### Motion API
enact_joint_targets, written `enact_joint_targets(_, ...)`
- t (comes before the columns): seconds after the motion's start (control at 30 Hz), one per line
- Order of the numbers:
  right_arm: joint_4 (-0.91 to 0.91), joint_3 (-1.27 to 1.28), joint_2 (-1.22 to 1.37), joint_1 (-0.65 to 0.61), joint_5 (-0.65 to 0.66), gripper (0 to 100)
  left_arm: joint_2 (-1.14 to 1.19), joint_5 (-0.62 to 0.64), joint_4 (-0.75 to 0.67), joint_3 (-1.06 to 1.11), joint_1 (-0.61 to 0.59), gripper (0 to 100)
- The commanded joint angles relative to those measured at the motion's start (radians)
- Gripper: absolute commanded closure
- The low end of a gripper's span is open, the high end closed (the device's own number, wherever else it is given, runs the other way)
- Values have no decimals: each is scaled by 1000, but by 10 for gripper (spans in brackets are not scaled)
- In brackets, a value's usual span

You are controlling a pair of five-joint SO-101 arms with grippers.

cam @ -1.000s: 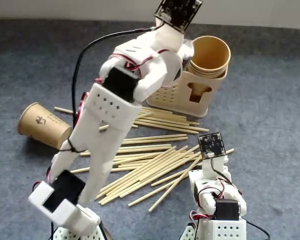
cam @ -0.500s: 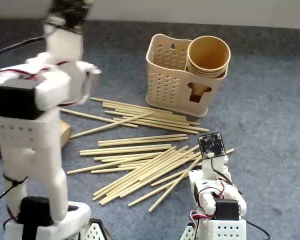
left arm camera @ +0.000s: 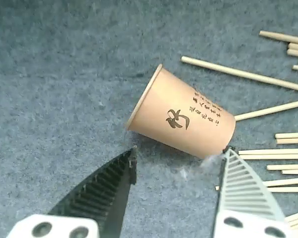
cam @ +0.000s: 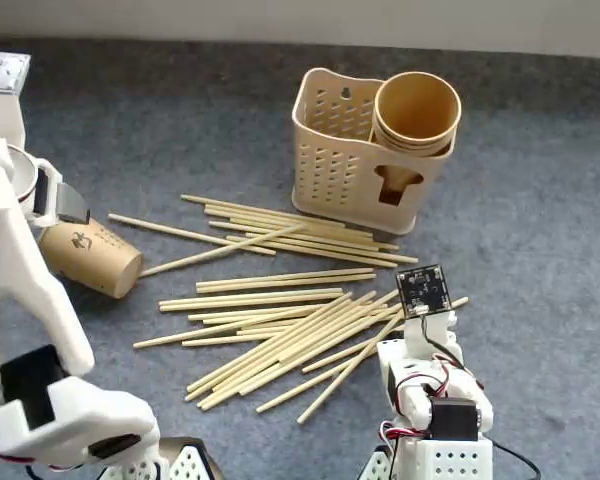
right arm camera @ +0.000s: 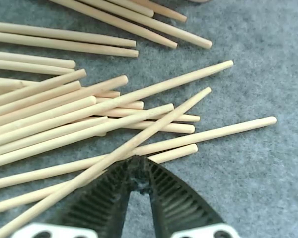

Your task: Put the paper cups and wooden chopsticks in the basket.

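Left hand [left arm camera: 181,153] is wide open and holds nothing. Its two fingers point down at the grey surface [cam: 540,250], one by each end of a paper cup [left arm camera: 181,119], and the tip of the light finger [left arm camera: 227,154] is just beside the cup's bottom end. That cup lies on its side near the left edge of the surface, with its open mouth turned toward that edge. Right hand [right arm camera: 138,173] is closed, its finger tips pressed together with nothing between them. It sits low over the wooden chopsticks [right arm camera: 64,114], and one long stick runs slantwise just past the tips. The right arm [cam: 430,400] stands at the near edge, a bit right of the middle. The left arm [cam: 20,300] stands along the left edge. The chopsticks lie loose in a wide heap across the middle of the surface, from near the fallen cup to the right arm. Some cross over each other. A few lie right beside the front wall of the basket [cam: 345,165]. The basket stands upright toward the far edge, about in the middle. A stack of paper cups [cam: 417,110] stands in the end of it nearer the right edge, mouths up. The surface is bare cloth along the right edge and behind the basket.
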Motion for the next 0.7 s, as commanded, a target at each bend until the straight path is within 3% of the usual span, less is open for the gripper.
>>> enact_joint_targets(0.0,-21,154,-10,8,8,992,76,-38,5,-4,-12,734)
enact_joint_targets(0.67,-21,154,-10,8,8,992,395,-37,-304,-8,-15,734)
